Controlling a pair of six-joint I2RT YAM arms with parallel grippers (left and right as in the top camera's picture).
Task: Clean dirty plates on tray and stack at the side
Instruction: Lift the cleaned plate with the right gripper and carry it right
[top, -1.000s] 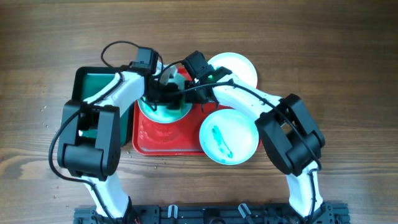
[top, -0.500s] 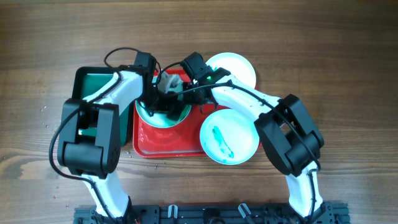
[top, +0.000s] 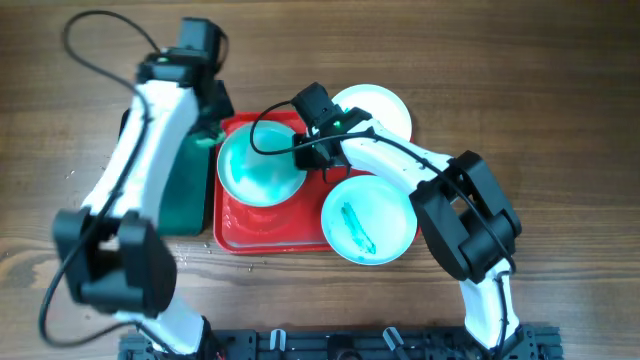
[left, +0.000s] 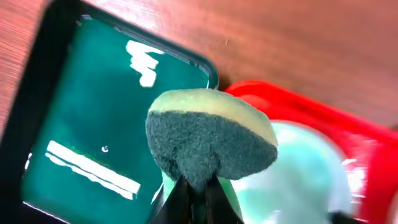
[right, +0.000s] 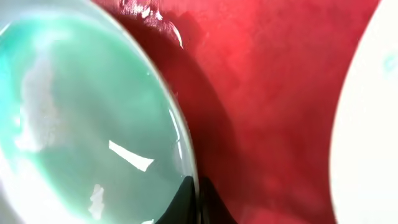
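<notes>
The red tray (top: 262, 228) holds a plate with a teal-tinted centre (top: 257, 168). My right gripper (top: 309, 152) is shut on that plate's right rim, and the wrist view shows the rim (right: 181, 146) pinched between the jaws (right: 196, 198). A second plate with a teal-green smear (top: 368, 220) overlaps the tray's right front corner. A third plate, white with a little teal smear, lies at the back right. My left gripper (left: 196, 194) is shut on a sponge (left: 211, 138), held over the green tray's right edge (top: 207, 132), clear of the plate.
The dark green tray (top: 185, 195) lies just left of the red tray, and its wet floor shows in the left wrist view (left: 93, 118). Bare wooden table surrounds both trays. The back right plate's rim shows at the right edge of the right wrist view (right: 367, 130).
My left arm has lifted the sponge off the plate and swung back and left, over the green tray's edge. The right gripper and the plates have stayed put.
</notes>
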